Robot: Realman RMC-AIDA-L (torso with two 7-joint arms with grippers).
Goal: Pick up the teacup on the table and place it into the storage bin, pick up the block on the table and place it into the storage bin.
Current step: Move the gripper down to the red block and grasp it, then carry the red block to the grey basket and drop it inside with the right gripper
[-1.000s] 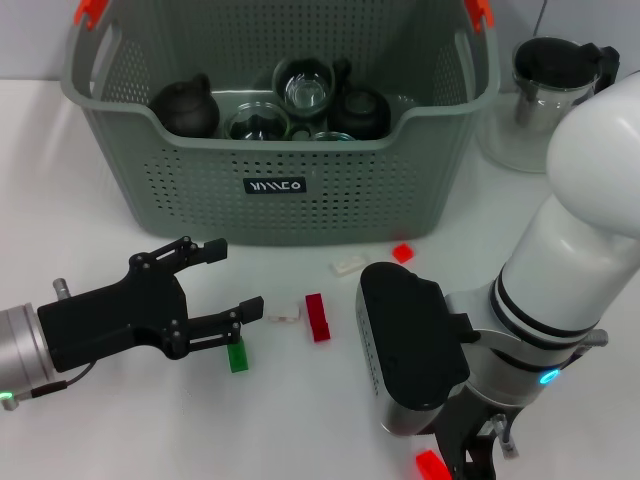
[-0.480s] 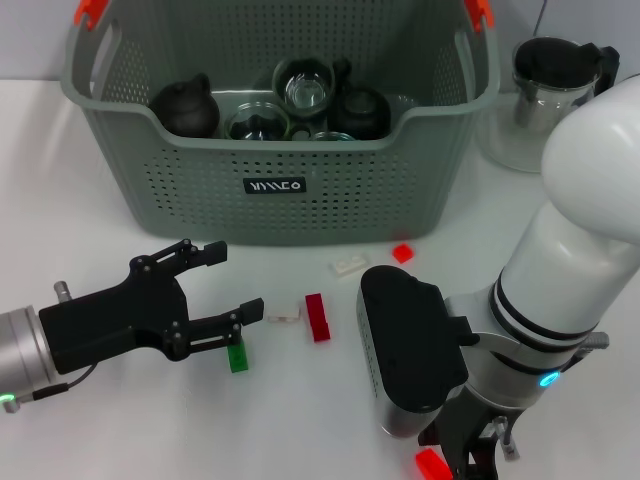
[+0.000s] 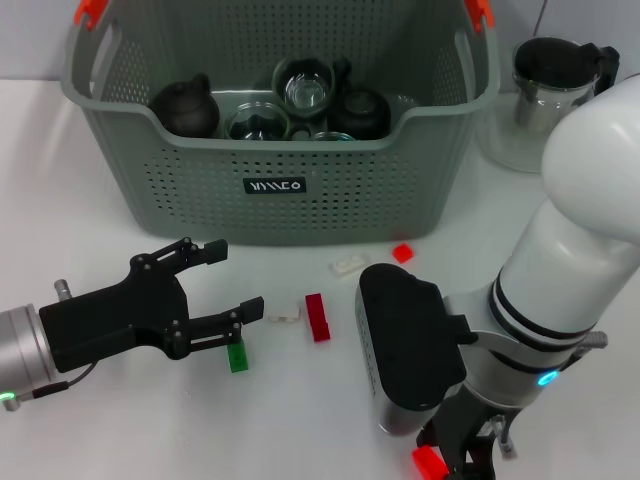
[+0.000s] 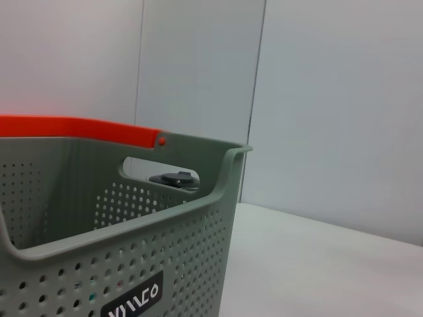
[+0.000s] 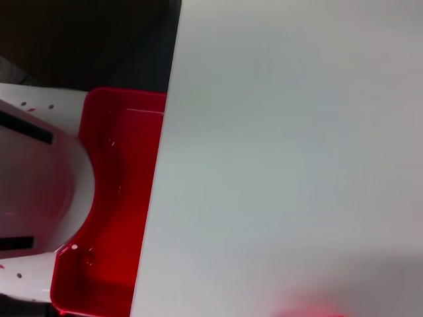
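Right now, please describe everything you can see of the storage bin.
The storage bin is a large grey-green basket that looks like plastic, its walls perforated with small round holes. It has orange-red handle clips on both ends and cut-out grips below them. A small black label with white lettering sits on the front wall. It stands upright on the white table, holding dark teapots and glass cups. No gripper touches it.

A white table [image 3: 60, 180] carries the grey-green storage bin [image 3: 290, 200] at the far centre, with a glass teapot [image 3: 545, 100] to its right. Nearer, small blocks lie scattered: a green block [image 3: 237, 356], a white block [image 3: 283, 315], a dark red block [image 3: 317, 316], another white block [image 3: 349, 264], a small red block [image 3: 402, 252], and a bright red block [image 3: 429, 463] at the near edge.
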